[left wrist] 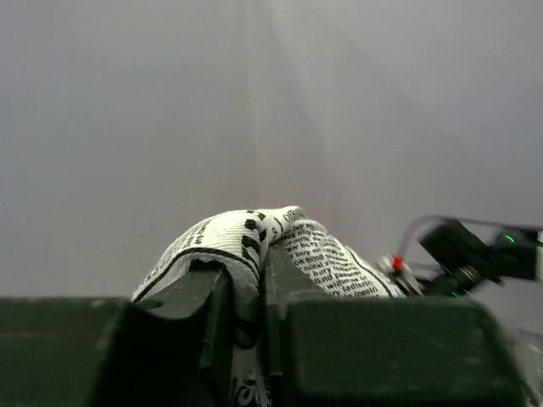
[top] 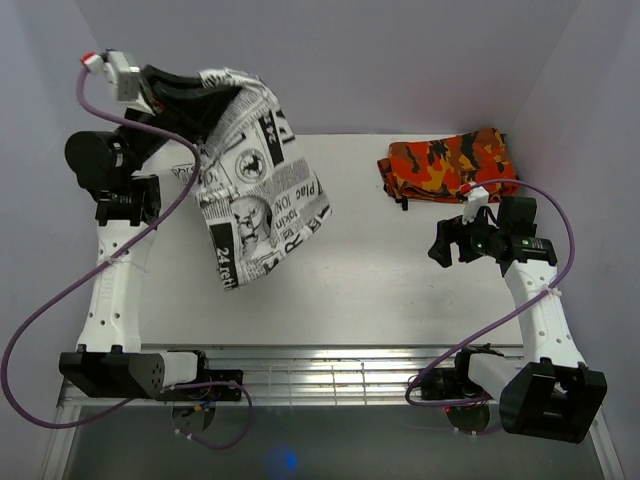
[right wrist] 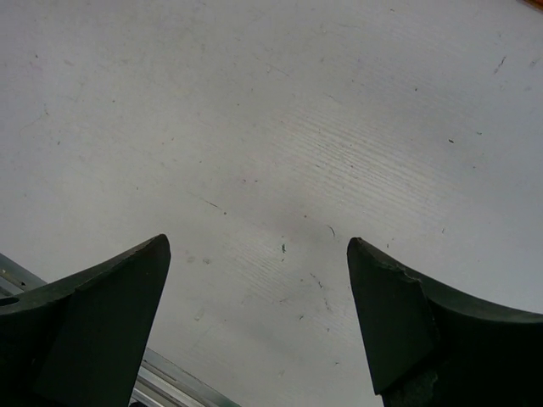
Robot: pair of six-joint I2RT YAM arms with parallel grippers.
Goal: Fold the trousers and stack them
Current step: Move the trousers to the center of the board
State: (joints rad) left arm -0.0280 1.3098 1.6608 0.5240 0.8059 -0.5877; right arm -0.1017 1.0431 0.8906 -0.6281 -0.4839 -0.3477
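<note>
My left end effector (left wrist: 248, 315) is clamped on the trousers (top: 260, 190), which hang from it over the tabletop (top: 380, 270): white fabric, black newsprint, "24" and "ION" legible. My right end effector (right wrist: 259, 288) gapes wide, well apart from them.

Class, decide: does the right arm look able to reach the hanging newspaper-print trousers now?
Probably yes: the right gripper is open and empty, with only bare table between it and the trousers.

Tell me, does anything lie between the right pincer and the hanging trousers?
Nothing visible does. Only bare table separates the open right pincer from the trousers, which the left pincer holds up. The camouflage garment lies at the far right, off that line.
</note>
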